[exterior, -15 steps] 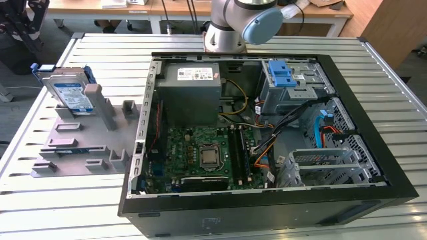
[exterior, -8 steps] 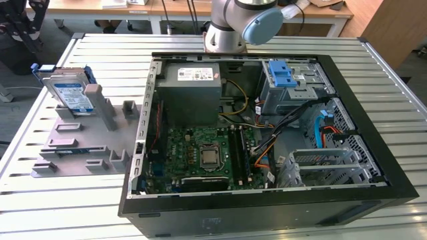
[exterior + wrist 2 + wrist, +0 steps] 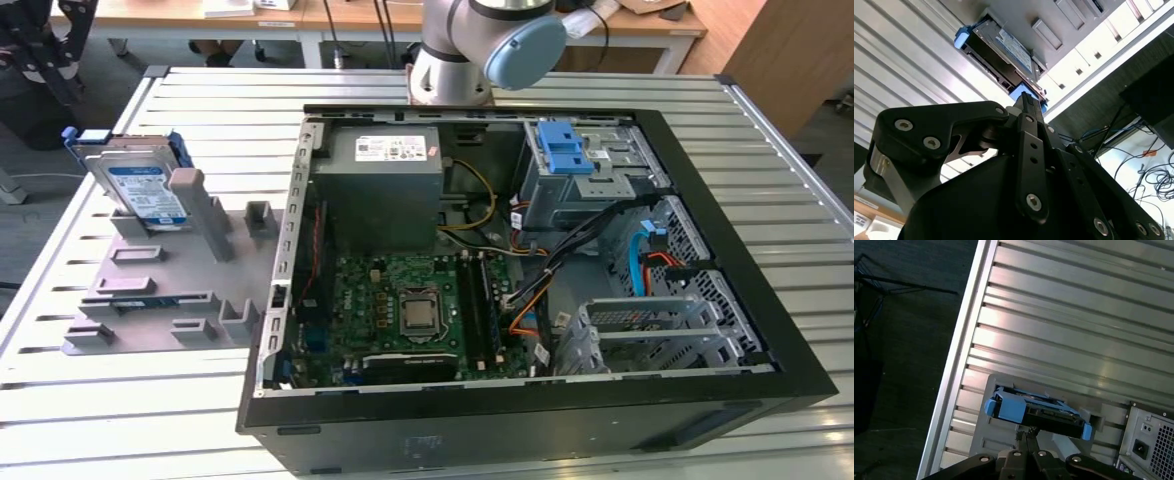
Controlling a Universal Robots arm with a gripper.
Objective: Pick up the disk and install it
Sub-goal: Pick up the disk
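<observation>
While upright in grey rack (image 3: pixel 150 282), the disk (image 3: pixel 144 188).

No text, number or sign legible anywhere

Disk (image 3: pixel 139 183), upright in slot at far corner of grey fixture plate (image 3: pixel 147 300), exterior view's left: white-and-blue label (image 3: pixel 147 195) on face, print too small to read; same label in second wrist view (image 3: pixel 1016 47), lines unreadable

Power-supply box (image 3: pixel 378 190), far corner of case (image 3: pixel 534 420): white sticker (image 3: pixel 394 148) on top, print unreadable
</observation>
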